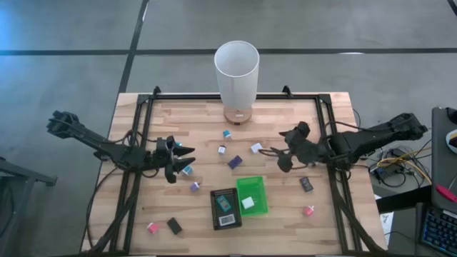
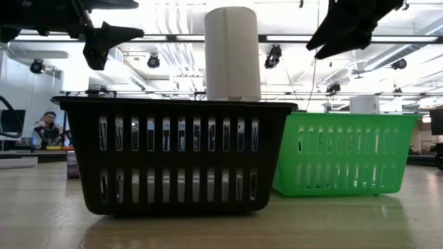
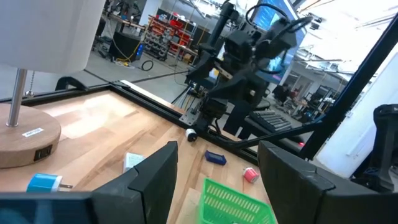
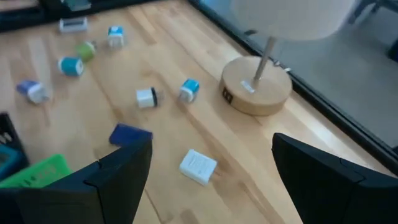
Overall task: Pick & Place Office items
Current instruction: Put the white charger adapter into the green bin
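Small office items lie scattered on the wooden table: a white block point(image 1: 256, 148) point(image 4: 198, 167), a dark blue block point(image 1: 234, 162) point(image 4: 130, 134), blue-and-white pieces point(image 1: 226, 133) point(image 1: 222, 149), a teal one point(image 1: 188, 170), a purple one point(image 1: 194, 187), pink ones point(image 1: 152, 228) point(image 1: 308, 210) and black ones point(image 1: 174, 226) point(image 1: 307, 184). A white block point(image 1: 248, 203) lies in the green tray point(image 1: 257, 187); the black tray point(image 1: 217, 214) stands beside it. My left gripper point(image 1: 184, 160) point(image 3: 217, 186) hovers open at mid-left, next to the teal piece. My right gripper point(image 1: 277, 157) point(image 4: 211, 186) hovers open, tilted down, right of the white block.
A tall white cylinder point(image 1: 236, 71) on a round wooden foot point(image 4: 257, 87) stands at the table's far middle. A black frame rail point(image 1: 330, 135) borders the table. In the low view the black tray point(image 2: 183, 155) and the green tray point(image 2: 342, 152) stand close in front.
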Motion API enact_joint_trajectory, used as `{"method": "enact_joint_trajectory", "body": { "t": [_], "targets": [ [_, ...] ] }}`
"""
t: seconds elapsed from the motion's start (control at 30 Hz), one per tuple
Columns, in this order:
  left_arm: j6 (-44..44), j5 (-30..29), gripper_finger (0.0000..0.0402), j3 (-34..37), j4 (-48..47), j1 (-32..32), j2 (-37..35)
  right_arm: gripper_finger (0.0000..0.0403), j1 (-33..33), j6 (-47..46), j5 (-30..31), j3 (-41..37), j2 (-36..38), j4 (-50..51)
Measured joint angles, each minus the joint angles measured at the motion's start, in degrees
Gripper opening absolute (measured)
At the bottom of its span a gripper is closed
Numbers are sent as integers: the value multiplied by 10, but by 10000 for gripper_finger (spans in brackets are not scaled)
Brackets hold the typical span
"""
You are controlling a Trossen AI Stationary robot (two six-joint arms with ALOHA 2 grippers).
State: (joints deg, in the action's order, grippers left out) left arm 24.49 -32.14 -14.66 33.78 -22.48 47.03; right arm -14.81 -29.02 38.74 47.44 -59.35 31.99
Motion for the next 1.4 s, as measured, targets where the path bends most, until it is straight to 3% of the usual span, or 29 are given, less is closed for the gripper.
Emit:
{"method": "enact_joint_trajectory", "body": {
  "t": [0.17,0.33,0.5,1.0,1.4],
  "targets": [
    [-1,-3,227,0,0,0,0,325,47,103,-96,1,-9,13],
    [18,-4,227,0,0,0,0,325,78,206,-109,9,-40,57],
    [23,-4,227,0,0,0,0,325,94,249,-138,55,-108,103],
    [45,16,227,0,-3,0,0,325,97,324,-103,202,-336,214],
    [45,24,227,0,-4,0,0,324,103,313,-103,195,-348,243]
  ]
}}
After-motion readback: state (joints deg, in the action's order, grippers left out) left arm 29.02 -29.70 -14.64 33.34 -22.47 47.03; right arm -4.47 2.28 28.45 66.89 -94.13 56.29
